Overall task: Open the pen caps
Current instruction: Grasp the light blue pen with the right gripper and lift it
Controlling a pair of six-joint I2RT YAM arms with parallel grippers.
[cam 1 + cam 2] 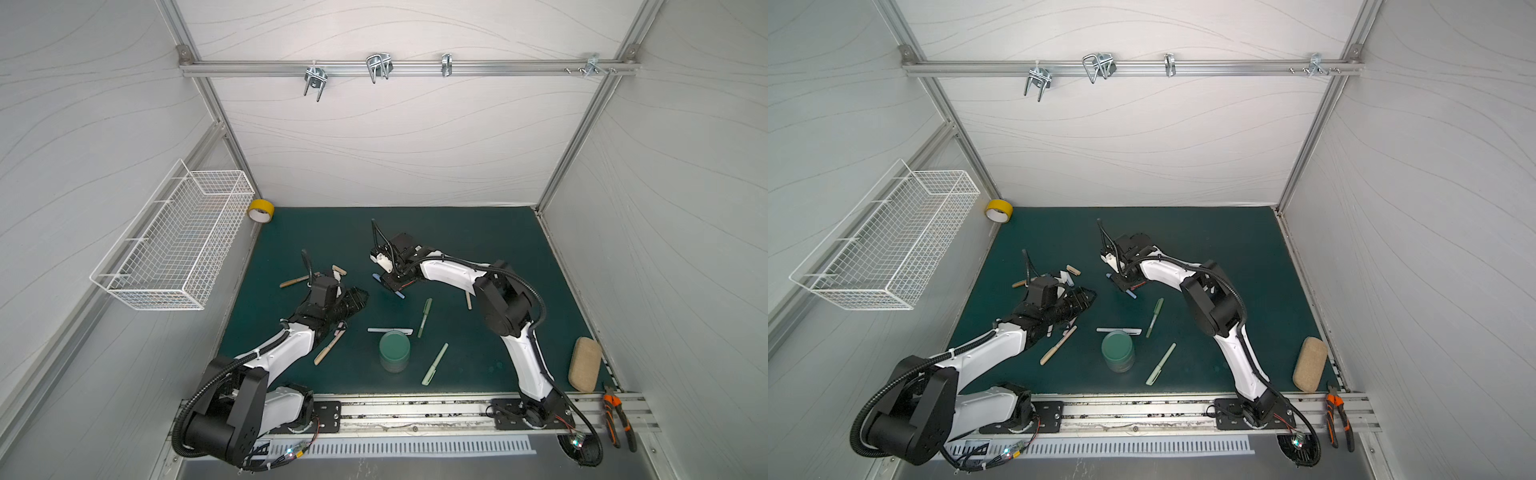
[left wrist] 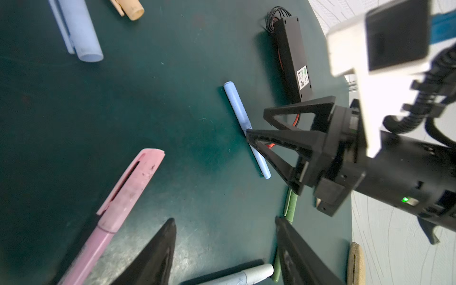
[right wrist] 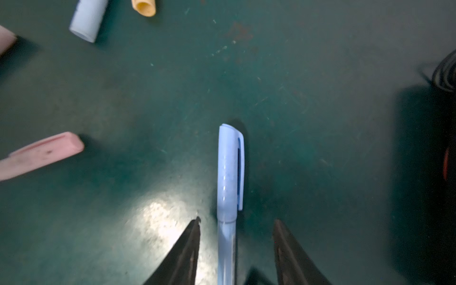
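The right tool [image 3: 235,220] stands spread astride a blue pen [image 3: 226,246], a gap on each side, the pen's blue cap [image 3: 229,170] on. The pen lies near the middle of the counter [image 1: 478,241]. The left tool [image 2: 225,219] is spread and holds nothing, near a capped pink pen [image 2: 118,204].

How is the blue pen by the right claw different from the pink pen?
The blue pen lies between the open fingers of the right claw; the pink pen lies beside the left claw, outside its fingers. The pink pen has dark smudges; the blue pen looks clean. Both are capped and lie flat on the green mat.
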